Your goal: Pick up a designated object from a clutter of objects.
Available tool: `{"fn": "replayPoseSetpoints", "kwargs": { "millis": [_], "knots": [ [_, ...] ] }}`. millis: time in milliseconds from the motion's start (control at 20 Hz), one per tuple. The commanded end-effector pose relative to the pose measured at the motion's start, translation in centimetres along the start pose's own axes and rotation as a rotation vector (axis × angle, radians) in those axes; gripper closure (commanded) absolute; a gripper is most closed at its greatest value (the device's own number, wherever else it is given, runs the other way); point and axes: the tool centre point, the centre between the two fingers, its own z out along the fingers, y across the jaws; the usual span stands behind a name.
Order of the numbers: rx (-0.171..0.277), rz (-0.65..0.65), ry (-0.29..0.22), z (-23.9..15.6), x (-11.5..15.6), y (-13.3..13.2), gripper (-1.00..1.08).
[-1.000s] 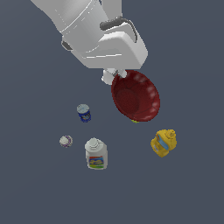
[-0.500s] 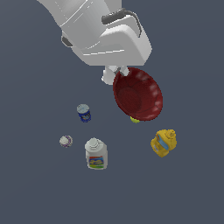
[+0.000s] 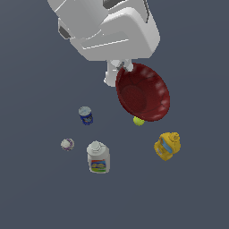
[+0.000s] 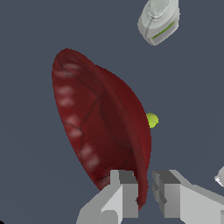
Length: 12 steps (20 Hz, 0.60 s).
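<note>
The dark red bowl (image 3: 143, 92) hangs tilted in the air under the white arm, above the other objects. My gripper (image 3: 120, 67) is shut on its rim at the upper edge; the fingers show below the arm's body, partly hidden by the bowl. In the wrist view the bowl (image 4: 98, 127) stands on edge, and my gripper (image 4: 143, 192) pinches its thin rim between two grey fingers (image 4: 122, 192). The yellow-green tennis ball (image 3: 138, 120) peeks out just below the bowl, and shows as a small ball (image 4: 152, 120) behind the rim.
On the dark floor lie a small blue can (image 3: 85, 115), a small whitish ball (image 3: 67, 144), a white labelled bottle (image 3: 98, 157) and a yellow bottle (image 3: 167, 145). The white bottle (image 4: 158, 19) also shows in the wrist view.
The arm has risen with the red bowl held in the gripper, looming larger and nearer the camera. The tennis ball under the bowl has come into sight. The other objects have not moved.
</note>
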Motion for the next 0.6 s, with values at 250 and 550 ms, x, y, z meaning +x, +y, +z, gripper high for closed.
{"fn": "replayPoseSetpoints", "kwargs": {
  "millis": [250,550],
  "knots": [
    [0.001,-0.002,0.002,-2.2,-0.4,-1.5,1.08],
    [0.002,-0.002,0.002,-2.6,-0.5,-1.8,1.08]
  ]
}}
